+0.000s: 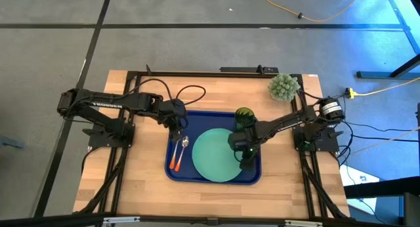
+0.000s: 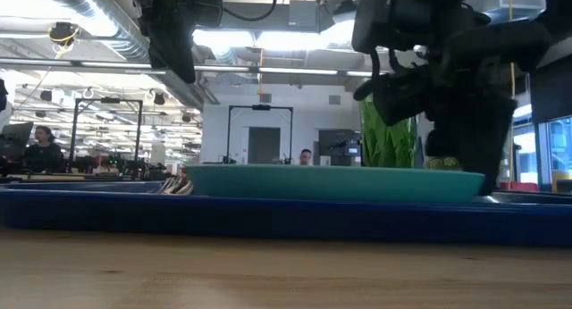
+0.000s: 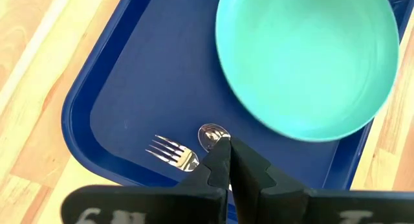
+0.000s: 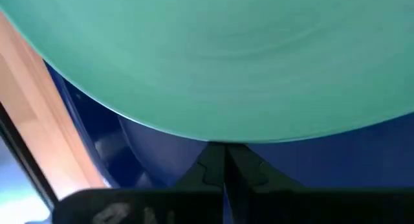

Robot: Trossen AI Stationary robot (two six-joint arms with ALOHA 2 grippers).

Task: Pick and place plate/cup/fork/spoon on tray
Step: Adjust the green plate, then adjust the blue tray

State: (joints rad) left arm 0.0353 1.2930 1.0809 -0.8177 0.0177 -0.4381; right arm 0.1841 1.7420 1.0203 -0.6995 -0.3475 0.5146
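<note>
We see the plate (image 1: 215, 155) centred in the tray (image 1: 252, 178), fork (image 3: 169, 153) and spoon (image 3: 212, 136) left of the plate, cup (image 1: 244, 115) behind it. Left gripper (image 3: 225, 141) hovers closed and empty over the spoon; right gripper (image 4: 224, 145), closed and empty, sits at the plate's right edge.

From my station I see two arms built of dark, almost black segments joined by rounded housings. The left arm (image 1: 108, 105) carries pale lettering along its upper link, and a black cable loops out just behind its wrist. The right arm (image 1: 289, 120) ends, at its base, in a round silver-and-black motor cap, with thin black cables trailing from there. A small green light glows close to its wrist. Each wrist camera shows me that arm's two matte black angular fingers (image 3: 223, 162), with notched, interlocking edges, mounted on a flat dark bar bearing faint pale markings.
</note>
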